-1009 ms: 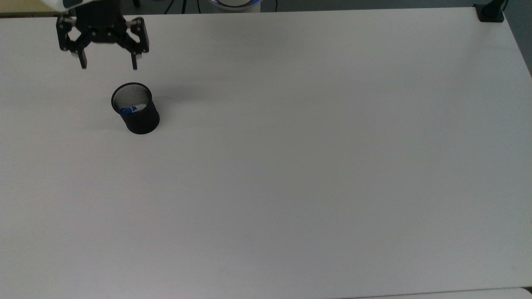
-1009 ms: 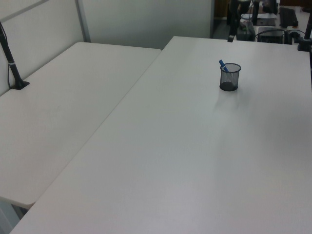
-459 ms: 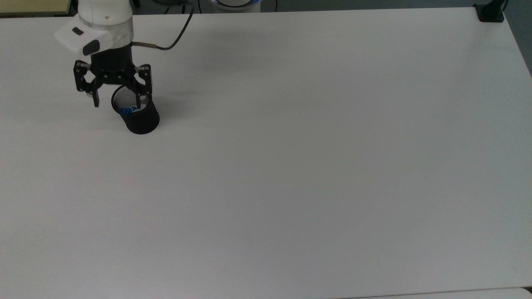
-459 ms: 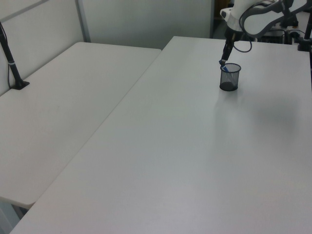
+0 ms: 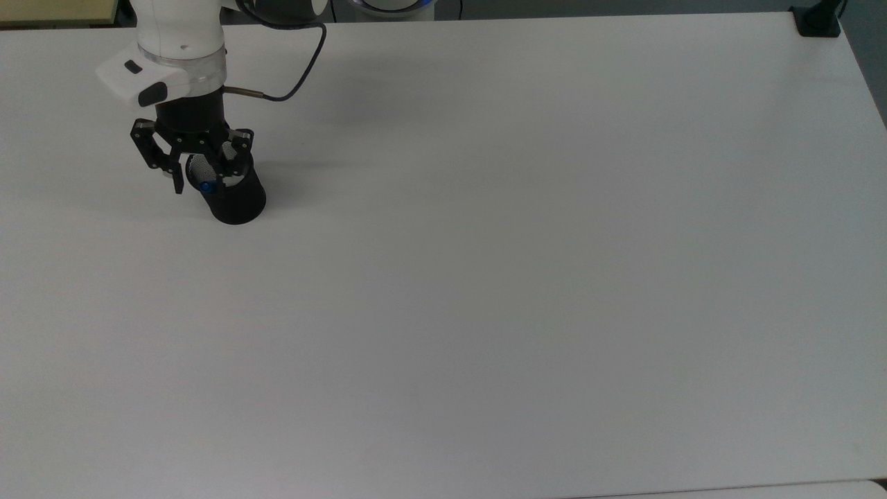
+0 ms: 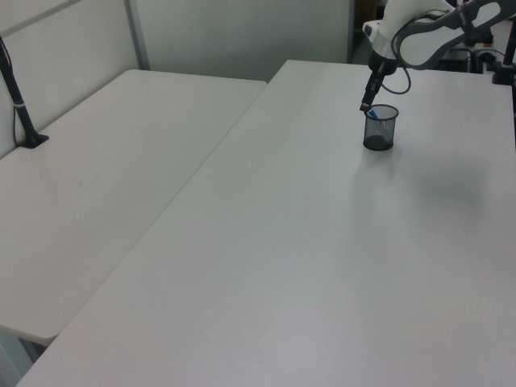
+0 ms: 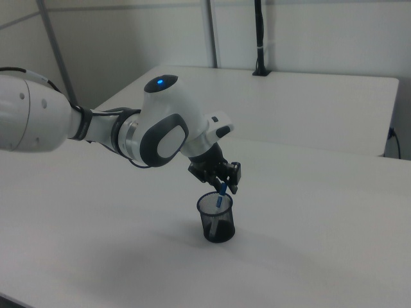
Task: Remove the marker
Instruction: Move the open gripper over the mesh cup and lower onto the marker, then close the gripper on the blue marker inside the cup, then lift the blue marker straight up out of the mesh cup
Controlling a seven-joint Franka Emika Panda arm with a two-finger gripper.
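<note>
A black mesh cup (image 5: pixel 239 201) stands near the top view's far left on the white table (image 5: pixel 485 277). The marker (image 5: pixel 206 187) leans inside it, its blue cap poking above the rim. My gripper (image 5: pixel 201 179) hangs over the cup's mouth, open, with one finger on each side of the cap and no contact visible. In the left view, the gripper (image 6: pixel 367 105) tips down at the marker (image 6: pixel 372 115) in the cup (image 6: pixel 380 129). Seen from the right view, the fingers (image 7: pixel 232 186) straddle the marker (image 7: pixel 220 194) above the cup (image 7: pixel 216 219).
A black clamp post (image 5: pixel 819 19) sits at the top view's top right corner. A second white table (image 6: pixel 97 177) adjoins on the left view's left, with a black post (image 6: pixel 20 101) on it. The same post (image 7: pixel 259 38) rises at the back in the right view.
The gripper has come in from the table's far edge and dropped over the cup, its fingers drawing closer together around the marker's cap. Cup and marker have stayed put.
</note>
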